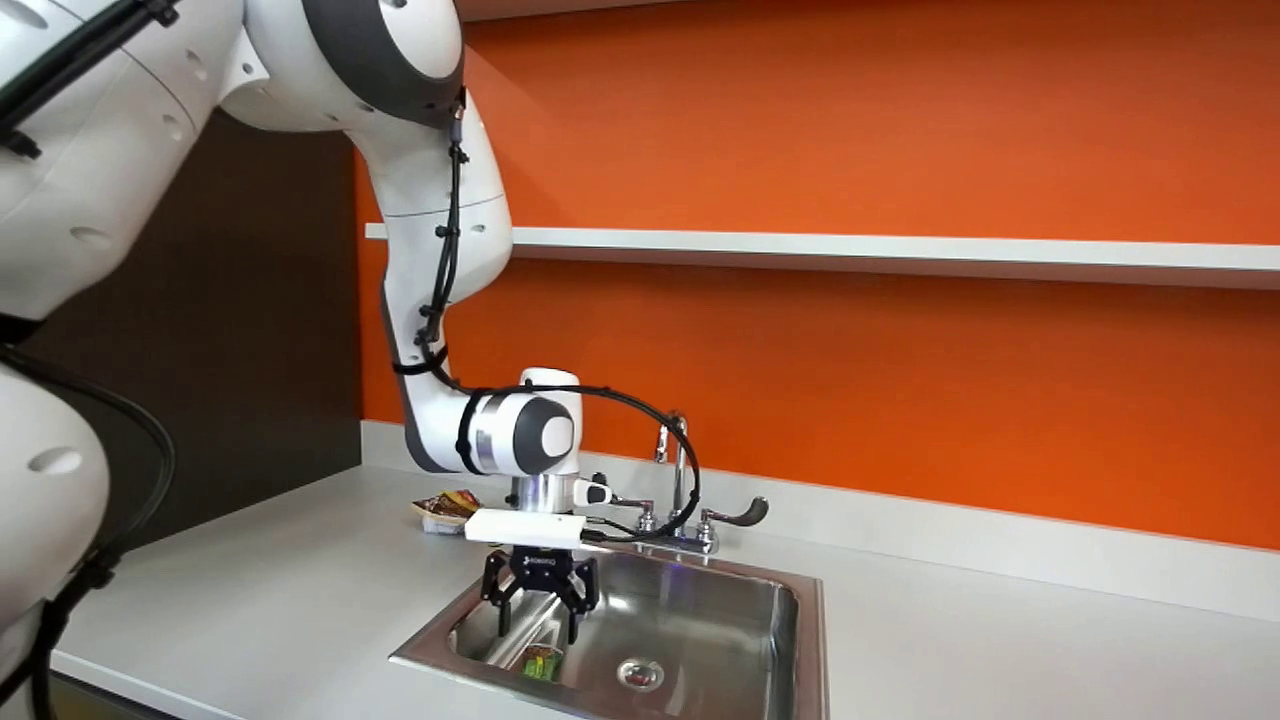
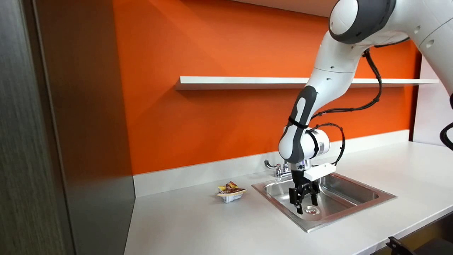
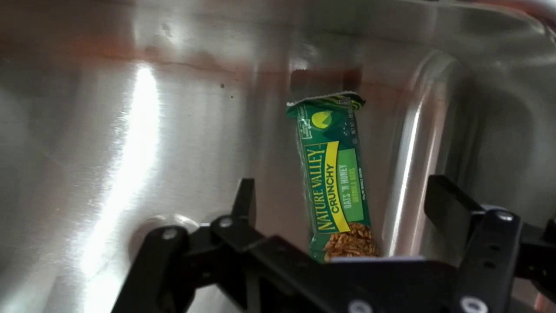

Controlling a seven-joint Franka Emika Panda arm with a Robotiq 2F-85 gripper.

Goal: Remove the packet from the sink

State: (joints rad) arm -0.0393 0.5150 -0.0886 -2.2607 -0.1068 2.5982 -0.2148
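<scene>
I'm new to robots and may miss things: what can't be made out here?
Lower end of the packet: wrist view, hidden by the gripper.
Near part of the sink: in an exterior view, cut off by the bottom edge.
Part of the faucet: in an exterior view, behind the arm.
What the small white tray holds: both exterior views, too small to tell.

In the wrist view, the packet (image 3: 336, 178) carries lettering along its length: NATURE VALLEY, then CRUNCHY in dark letters on yellow, then OATS 'N HONEY and GRANOLA BARS on light green. Small print near its upper end seems to include NET WT; the rest is too tiny to read. In an exterior view, the end effector (image 1: 538, 632) bears the name ROBOTIQ.
</scene>
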